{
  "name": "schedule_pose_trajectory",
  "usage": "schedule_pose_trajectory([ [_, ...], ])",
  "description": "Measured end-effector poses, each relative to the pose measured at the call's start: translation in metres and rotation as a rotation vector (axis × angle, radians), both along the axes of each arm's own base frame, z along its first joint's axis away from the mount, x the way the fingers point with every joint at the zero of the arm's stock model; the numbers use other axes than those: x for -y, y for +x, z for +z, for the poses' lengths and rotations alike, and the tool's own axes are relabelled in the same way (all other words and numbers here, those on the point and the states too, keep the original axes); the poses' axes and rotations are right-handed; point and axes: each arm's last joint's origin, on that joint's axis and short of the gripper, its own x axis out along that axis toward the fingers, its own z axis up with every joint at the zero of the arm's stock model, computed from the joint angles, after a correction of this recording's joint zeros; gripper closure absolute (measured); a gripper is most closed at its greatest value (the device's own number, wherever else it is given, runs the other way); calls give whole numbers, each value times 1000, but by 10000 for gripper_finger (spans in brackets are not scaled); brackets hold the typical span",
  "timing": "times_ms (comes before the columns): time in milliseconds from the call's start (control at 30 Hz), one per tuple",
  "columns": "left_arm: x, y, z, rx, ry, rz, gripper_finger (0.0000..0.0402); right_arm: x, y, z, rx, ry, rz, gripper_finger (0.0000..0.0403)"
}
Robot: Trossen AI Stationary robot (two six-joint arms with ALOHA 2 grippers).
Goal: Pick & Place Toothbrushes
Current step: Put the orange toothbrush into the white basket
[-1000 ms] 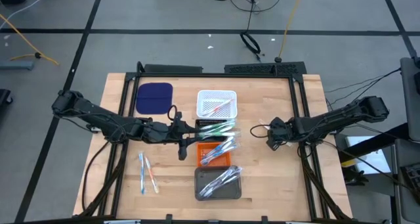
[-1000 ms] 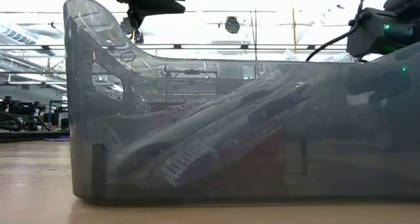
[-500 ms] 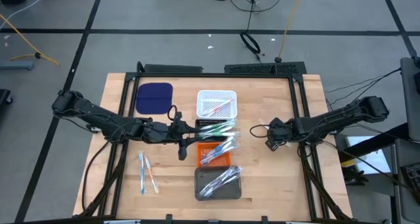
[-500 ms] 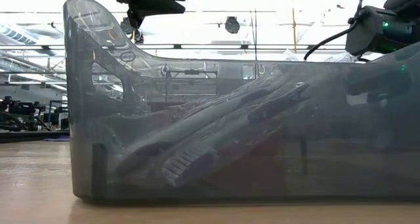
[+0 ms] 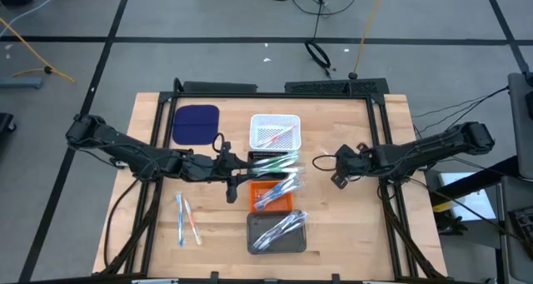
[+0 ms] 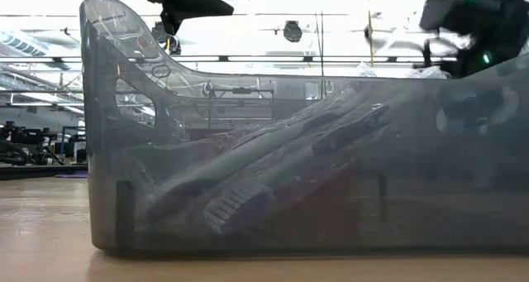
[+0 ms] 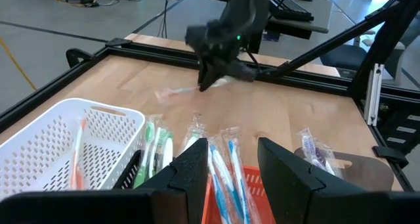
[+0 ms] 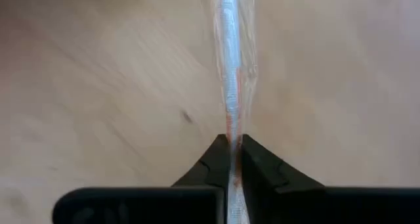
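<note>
My right gripper [image 5: 339,176] is right of the trays, shut on a toothbrush in a clear wrapper [image 8: 230,79] with a reddish handle; the brush [image 5: 321,161] points toward the trays. My left gripper [image 7: 233,165] hovers open over the left part of the orange tray [image 5: 273,193], which holds blue toothbrushes [image 7: 230,178]. Green toothbrushes lie in the black tray [image 5: 273,161], pink ones in the white basket [image 5: 275,132], wrapped ones in the grey tray [image 5: 276,231]. Two loose toothbrushes [image 5: 187,219] lie flat on the table at the near left. My right gripper pinches the wrapped toothbrush [image 8: 231,140] near its middle between its two fingers. The fingers come from the table's right, slanting down, and lie along the brush. The rest of the brush [image 7: 172,92] sticks out on both sides of the fingertips, about level, seemingly clear of the table.
A dark blue pad [image 5: 196,123] lies at the far left. The four trays stand in a row down the table's middle. Bare wood shows between the trays and my right gripper [image 5: 321,209] and at the near left. A black frame [image 5: 275,87] runs along the table's edges.
My right gripper has risen and shifted a little toward the table's left and far edge, carrying the wrapped toothbrush off the wood with it.
</note>
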Motion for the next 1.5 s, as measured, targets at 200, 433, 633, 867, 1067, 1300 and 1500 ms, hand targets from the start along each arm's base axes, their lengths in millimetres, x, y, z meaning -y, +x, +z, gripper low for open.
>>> schedule_pose_trajectory([
  [200, -1, 0, 1, 17, 3, 24, 266, -2, 23, 37, 301, -99, 157, 393],
  [433, -1, 2, 8, 84, 26, 28, 266, -5, 48, 69, 655, -231, 317, 393],
  [633, -5, 8, 15, 163, 98, 37, 266, -10, 71, 83, 869, -334, 417, 393],
  [867, -16, 26, 8, 245, 119, 65, 266, -15, 93, 86, 1036, -411, 506, 393],
  [1067, -24, 43, -2, 309, 98, 10, 266, -16, 103, 82, 1076, -442, 507, 393],
  [1300, -31, 55, -11, 376, 92, 2, 266, -17, 109, 77, 1079, -450, 511, 390],
  [1500, -38, 63, -18, 434, 88, -6, 266, -17, 113, 73, 1084, -452, 510, 392],
])
